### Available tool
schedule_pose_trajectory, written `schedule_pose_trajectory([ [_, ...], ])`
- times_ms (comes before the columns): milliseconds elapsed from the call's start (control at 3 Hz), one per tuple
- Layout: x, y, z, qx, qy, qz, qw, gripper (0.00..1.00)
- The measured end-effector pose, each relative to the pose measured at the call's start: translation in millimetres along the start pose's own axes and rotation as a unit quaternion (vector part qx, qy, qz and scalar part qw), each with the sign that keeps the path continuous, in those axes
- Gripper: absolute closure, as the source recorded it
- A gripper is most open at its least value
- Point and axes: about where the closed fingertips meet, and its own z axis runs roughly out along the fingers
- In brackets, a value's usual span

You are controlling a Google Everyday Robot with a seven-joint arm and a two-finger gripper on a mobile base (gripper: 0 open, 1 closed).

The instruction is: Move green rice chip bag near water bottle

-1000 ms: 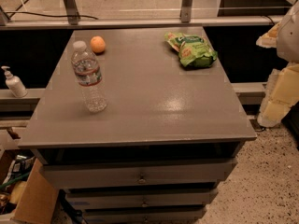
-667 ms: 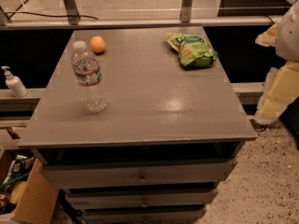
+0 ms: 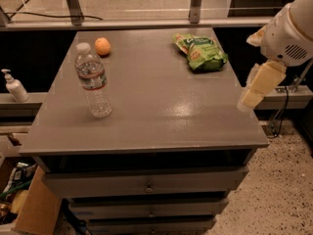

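The green rice chip bag (image 3: 200, 53) lies flat at the far right of the grey cabinet top (image 3: 146, 111). The water bottle (image 3: 92, 81) stands upright at the left side, clear with a white cap and a white-red label. My gripper (image 3: 257, 89) hangs off the right edge of the cabinet, nearer than the bag and apart from it, below the white arm housing (image 3: 288, 33).
An orange (image 3: 102, 46) sits at the far left behind the bottle. A white pump bottle (image 3: 13, 86) stands on a ledge left of the cabinet. A cardboard box (image 3: 24, 204) is on the floor at lower left. Drawers (image 3: 146, 185) face the front.
My arm and gripper have shifted slightly left, toward the cabinet's right edge. The bag, bottle and orange have not moved.
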Motion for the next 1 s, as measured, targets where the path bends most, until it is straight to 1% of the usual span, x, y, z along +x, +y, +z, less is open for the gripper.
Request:
schedule_pose_trajectory([
  [333,-8,-37,29,0.01,-0.035,0.024,0.9991,0.0],
  [667,-16,-70,55,0.013,-0.072,0.055,0.9958,0.0],
  [1000,-19,-86,67,0.014,-0.09,0.071,0.9932,0.0],
])
